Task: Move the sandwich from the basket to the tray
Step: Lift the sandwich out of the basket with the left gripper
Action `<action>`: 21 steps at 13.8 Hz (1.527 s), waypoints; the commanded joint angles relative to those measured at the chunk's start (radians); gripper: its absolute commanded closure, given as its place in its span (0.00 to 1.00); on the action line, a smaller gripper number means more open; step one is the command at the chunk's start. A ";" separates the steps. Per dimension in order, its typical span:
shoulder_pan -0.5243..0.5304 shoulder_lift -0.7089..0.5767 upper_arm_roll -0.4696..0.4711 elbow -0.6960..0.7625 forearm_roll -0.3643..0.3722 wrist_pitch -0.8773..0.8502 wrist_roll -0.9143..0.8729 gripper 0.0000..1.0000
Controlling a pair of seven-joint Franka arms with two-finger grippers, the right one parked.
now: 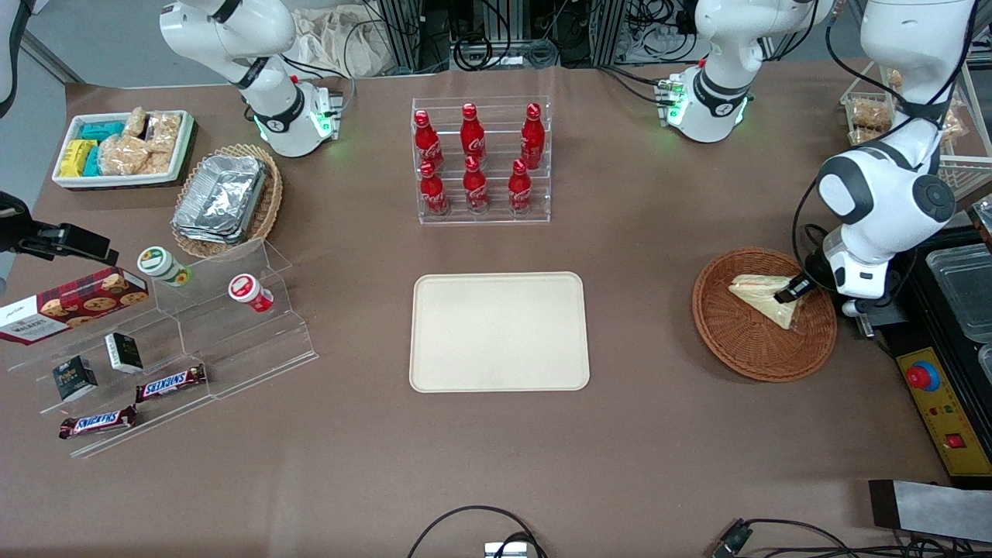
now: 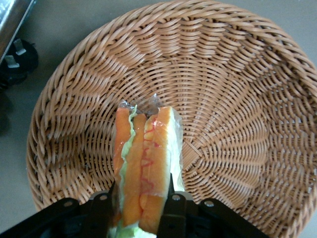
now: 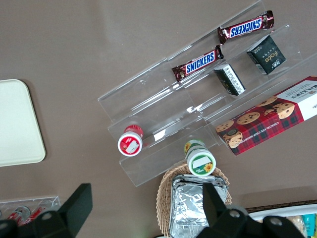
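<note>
Brown paper covers the table (image 1: 659, 434). Toward the parked arm's end, clear plastic steps (image 1: 232, 341) carry two Snickers bars (image 1: 170, 383), a Walkers cookie box (image 1: 74, 304), two small dark boxes (image 1: 124, 353) and two lidded cups (image 1: 249, 292). At the middle lies the bare cream tray (image 1: 500, 332), with a rack of red Coca-Cola bottles (image 1: 480, 159) farther from the front camera. Toward the working arm's end sits the round wicker basket (image 1: 744, 349) with the wrapped sandwich (image 1: 763, 298) still inside. The gripper (image 1: 794, 291) is down in the basket; the left wrist view shows its black fingers (image 2: 171, 213) clamped on the sandwich (image 2: 146, 163), orange and green filling facing up. The right wrist view alone shows "Face" on a dark box (image 3: 266, 57).
</note>
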 commanded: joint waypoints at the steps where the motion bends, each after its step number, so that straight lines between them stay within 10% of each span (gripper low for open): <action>1: -0.003 -0.101 -0.002 0.008 -0.008 -0.109 0.004 0.79; 13: -0.013 -0.262 -0.317 0.131 0.295 -0.375 0.026 0.79; 21: -0.015 -0.201 -0.548 0.212 0.285 -0.377 0.015 0.79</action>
